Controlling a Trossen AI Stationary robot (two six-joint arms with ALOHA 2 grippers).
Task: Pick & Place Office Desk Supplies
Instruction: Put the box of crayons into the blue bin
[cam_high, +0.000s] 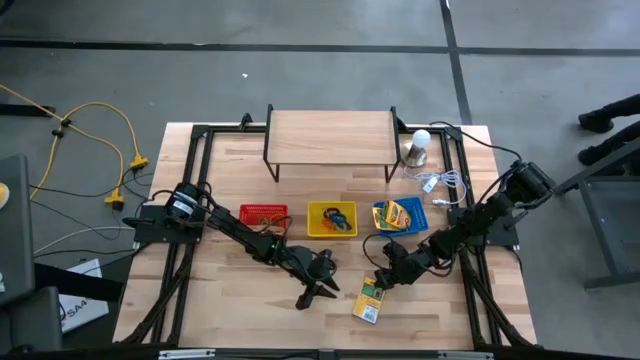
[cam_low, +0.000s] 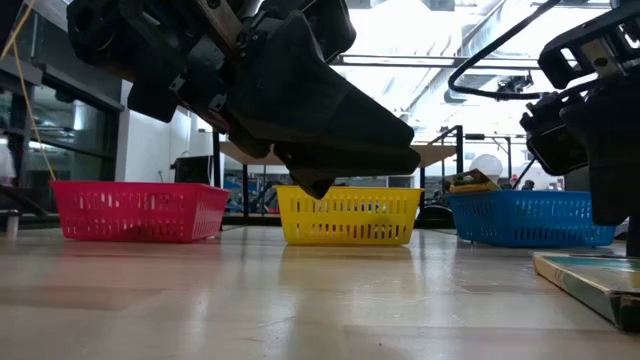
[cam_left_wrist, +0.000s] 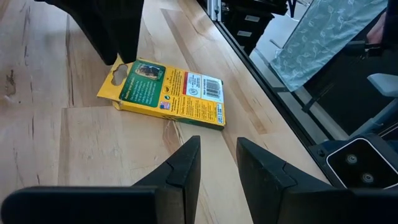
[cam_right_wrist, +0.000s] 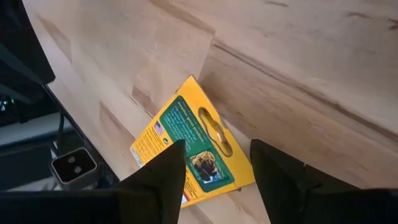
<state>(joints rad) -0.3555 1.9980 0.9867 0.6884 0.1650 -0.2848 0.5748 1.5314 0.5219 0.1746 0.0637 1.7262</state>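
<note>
A flat yellow-and-green crayon box (cam_high: 369, 301) lies on its broad face on the wooden table near the front edge. My right gripper (cam_right_wrist: 214, 180) hangs over the box's hang-hole end (cam_right_wrist: 211, 134), slanting down and open, with one finger on each side of that end. My left gripper (cam_left_wrist: 217, 163) hovers to the left of the box (cam_left_wrist: 168, 94), pointing toward it. It is open by a narrow gap with nothing between its fingers. In the low view the box (cam_low: 590, 285) shows at the right, under my right gripper (cam_low: 600, 150). My right gripper's fingers (cam_right_wrist: 165, 177) overlap the crayon box's hang-hole end in the wrist view. I cannot tell whether they touch it. The box lies flat on the table.
Behind the grippers stand three small baskets in a row: red (cam_high: 263, 215), yellow (cam_high: 332, 219) with coloured rings, and blue (cam_high: 400, 215) holding another crayon box. A wooden riser (cam_high: 330, 140), a white bulb (cam_high: 418, 148) and white wire (cam_high: 441, 183) are at the back.
</note>
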